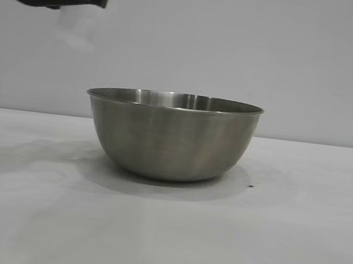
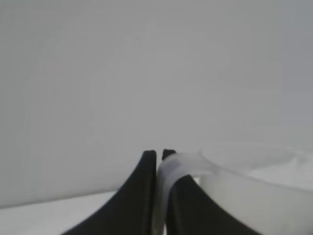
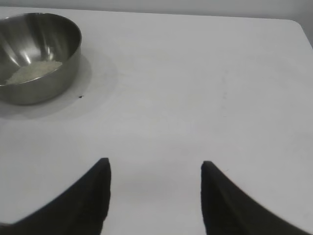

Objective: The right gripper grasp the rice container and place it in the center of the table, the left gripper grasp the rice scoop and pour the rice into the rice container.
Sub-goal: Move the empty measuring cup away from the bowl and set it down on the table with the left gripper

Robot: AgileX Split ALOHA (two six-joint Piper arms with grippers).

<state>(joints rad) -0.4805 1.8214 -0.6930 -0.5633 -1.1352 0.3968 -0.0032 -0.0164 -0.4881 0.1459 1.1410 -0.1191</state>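
While the left end effector (image 2: 159, 161) pinches the thin handle of the light, slippery rice scoop (image 2: 244, 188) high left of the rice container (image 1: 171, 136), rice (image 3: 33, 72) lies inside; the right end effector (image 3: 154, 169) hovers half spread, empty, over the desk (image 3: 205, 88).

Behind the far edge of the table stands only a plain light grey wall (image 1: 237, 50), bare and even in tone, and it meets that edge in one straight level line which runs across the whole width.
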